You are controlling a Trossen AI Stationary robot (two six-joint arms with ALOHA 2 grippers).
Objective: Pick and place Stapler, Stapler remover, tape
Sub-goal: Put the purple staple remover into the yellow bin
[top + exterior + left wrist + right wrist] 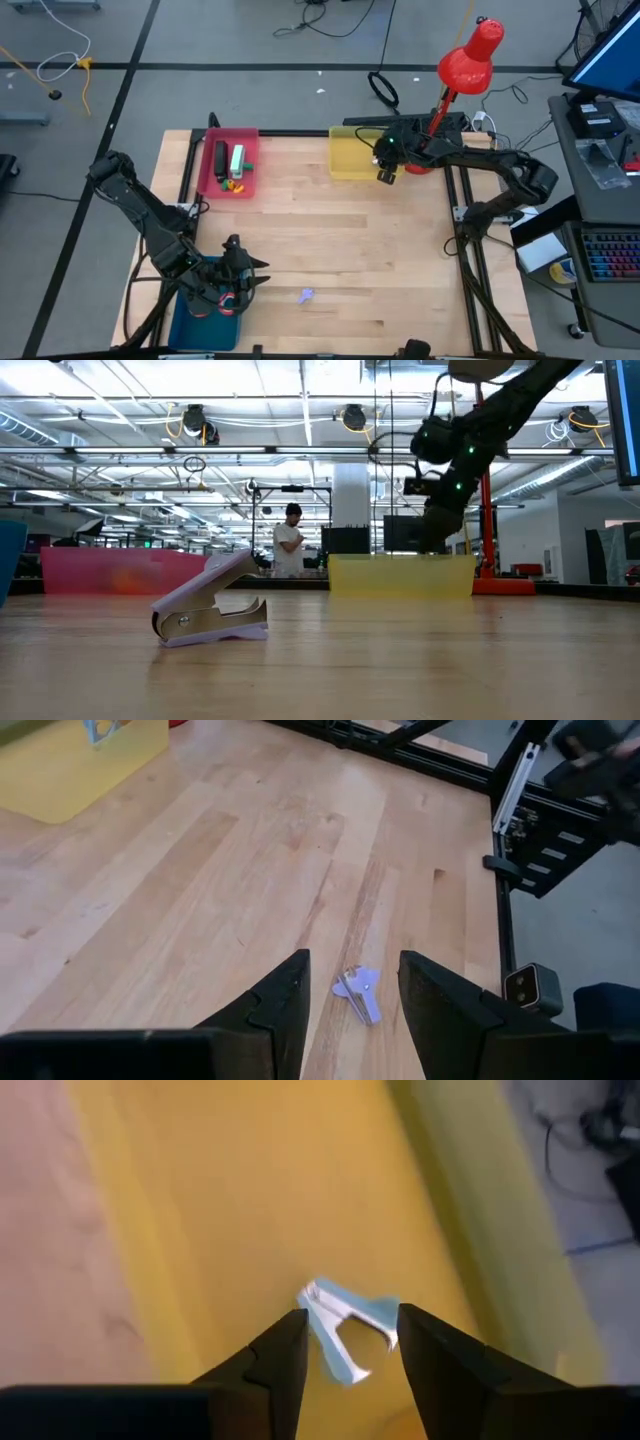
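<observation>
Pale wooden planks point(330, 260) run beneath both my arms, inside a black metal frame. Nearest, my left gripper point(243, 283) hangs over the blue plastic tray point(195, 325) at the near left corner, fingers point(285, 1005) apart and holding nothing; something red lies in that tray under the gripper, too hidden for me to name. Just beyond my left fingertips a small lilac-and-silver staple remover point(358, 994) lies on the bare wood, apart from both fingers. From table height it shows tilted, jaws to the right.

Farther back on the left stands the pink plastic tray point(215, 140), holding a dark stapler point(220, 160), a pale green-and-white object point(237, 158) beside it, and small coloured bits I cannot make out. At the far edge my right gripper point(385, 172) hovers over the yellow plastic tray point(345, 155), fingers point(280, 1360) parted and empty. A second, light blue staple remover point(345, 1325) lies on the yellow floor just below and between those fingers, slightly blurred. Behind the table, a red desk lamp point(470, 58) leans, and a person point(291, 540) stands far off in the room.
</observation>
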